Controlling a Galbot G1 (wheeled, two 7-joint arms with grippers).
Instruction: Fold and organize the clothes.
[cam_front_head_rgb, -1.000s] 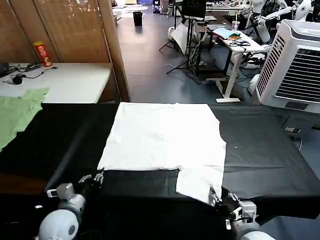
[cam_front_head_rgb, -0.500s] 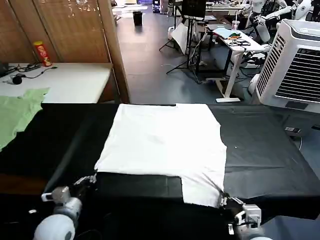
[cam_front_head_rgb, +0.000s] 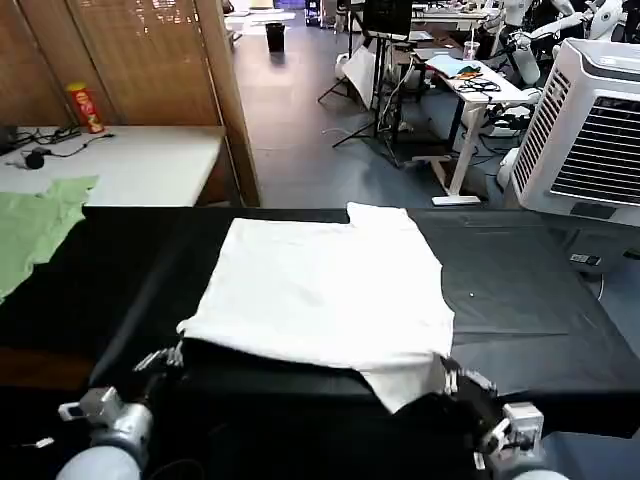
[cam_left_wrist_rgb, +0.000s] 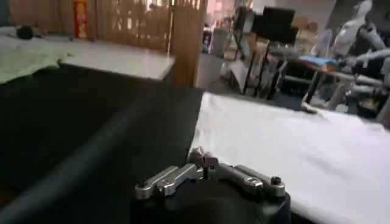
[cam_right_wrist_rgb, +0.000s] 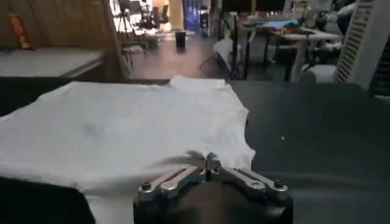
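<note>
Two grippers sit at the near edge of the black table, one at each near corner of the T-shirt. Left gripper is clamped on the shirt's near-left corner; the cloth spreads away from it toward the far side and toward the other arm. Right gripper is clamped on the near-right corner, where a flap hangs toward the table edge. Shirt lies flat mid-table, blank side up. Green garment lies well off beyond the left gripper.
</note>
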